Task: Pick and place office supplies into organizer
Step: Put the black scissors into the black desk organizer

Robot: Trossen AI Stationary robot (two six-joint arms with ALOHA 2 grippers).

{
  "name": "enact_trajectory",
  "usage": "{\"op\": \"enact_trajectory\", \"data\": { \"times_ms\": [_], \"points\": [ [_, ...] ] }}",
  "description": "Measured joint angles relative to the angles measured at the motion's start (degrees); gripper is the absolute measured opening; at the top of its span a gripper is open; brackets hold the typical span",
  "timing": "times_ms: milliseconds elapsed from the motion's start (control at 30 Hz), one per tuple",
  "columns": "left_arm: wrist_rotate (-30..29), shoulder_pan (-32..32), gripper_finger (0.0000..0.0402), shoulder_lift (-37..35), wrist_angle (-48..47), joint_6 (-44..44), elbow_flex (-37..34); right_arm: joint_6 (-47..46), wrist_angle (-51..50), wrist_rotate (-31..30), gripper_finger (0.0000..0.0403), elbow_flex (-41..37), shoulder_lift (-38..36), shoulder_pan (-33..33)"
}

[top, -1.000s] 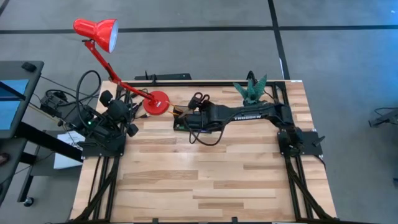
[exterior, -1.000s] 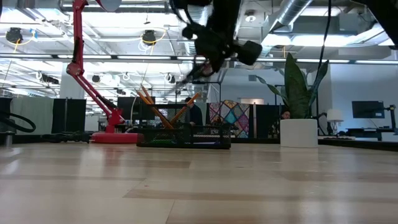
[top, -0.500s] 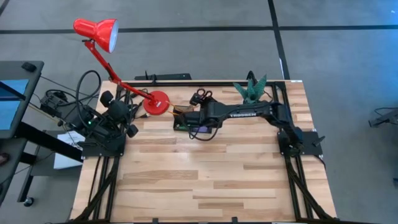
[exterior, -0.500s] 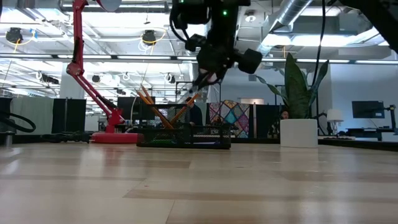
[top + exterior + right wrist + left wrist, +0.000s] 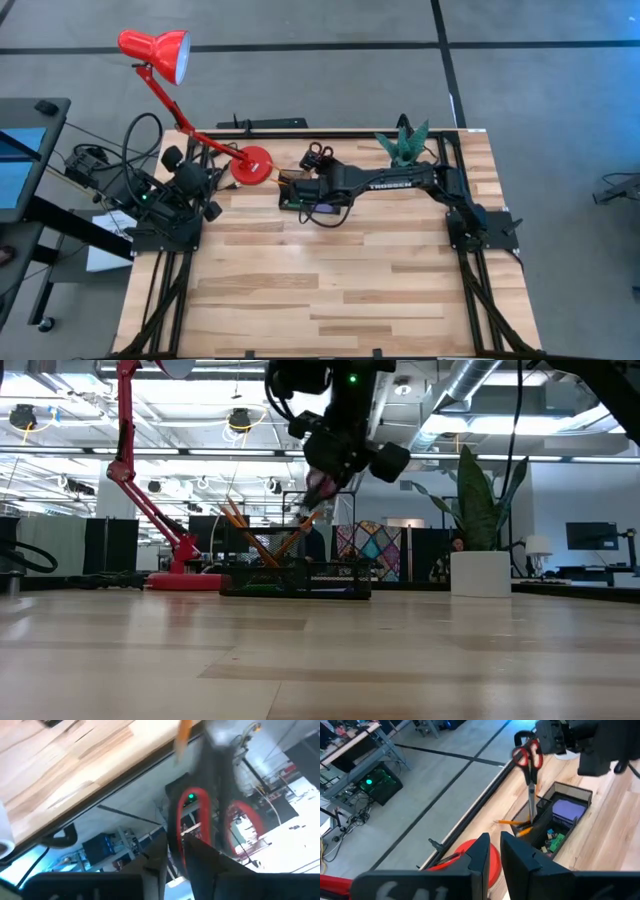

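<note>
One pair of scissors (image 5: 528,757) was held handles-up, blades in the organizer (image 5: 555,817) at twelve o'clock on the table (image 5: 330,290). Whether the right gripper (image 5: 318,170) was gripping could not be told. The left gripper (image 5: 492,850), nearly closed, was parked at nine o'clock.

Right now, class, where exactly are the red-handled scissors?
The scissors stand upright, blades down in the organizer beside the orange pencils, at the table's far edge between lamp base and plant.
</note>
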State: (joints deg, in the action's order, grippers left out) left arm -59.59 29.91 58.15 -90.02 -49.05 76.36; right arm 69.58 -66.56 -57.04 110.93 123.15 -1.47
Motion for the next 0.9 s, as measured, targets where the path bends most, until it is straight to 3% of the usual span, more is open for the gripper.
{"op": "enact_trajectory", "data": {
  "times_ms": [200, 600, 733, 900],
  "points": [
    [2.0, 0.0, 0.0036, 0.0, 0.0, 1.3, 0.0, 3.8, 3.3, 0.0, 0.0084, 0.0, 0.0, 0.7],
    [2.1, 0.0, 0.0036, 0.0, 0.0, 1.3, 0.0, 4.1, 10.4, 0.0, 0.0087, 0.0, 0.0, 2.4],
    [2.1, 0.0, 0.0036, 0.0, 0.0, 1.2, 0.0, -3.2, 10.1, -0.1, 0.0087, 0.0, 0.0, 2.0],
    [2.1, 0.0, 0.0036, 0.0, 0.0, 1.0, 0.0, -25.7, 8.8, 4.0, 0.0087, 0.0, -1.4, -1.1]
  ]
}}
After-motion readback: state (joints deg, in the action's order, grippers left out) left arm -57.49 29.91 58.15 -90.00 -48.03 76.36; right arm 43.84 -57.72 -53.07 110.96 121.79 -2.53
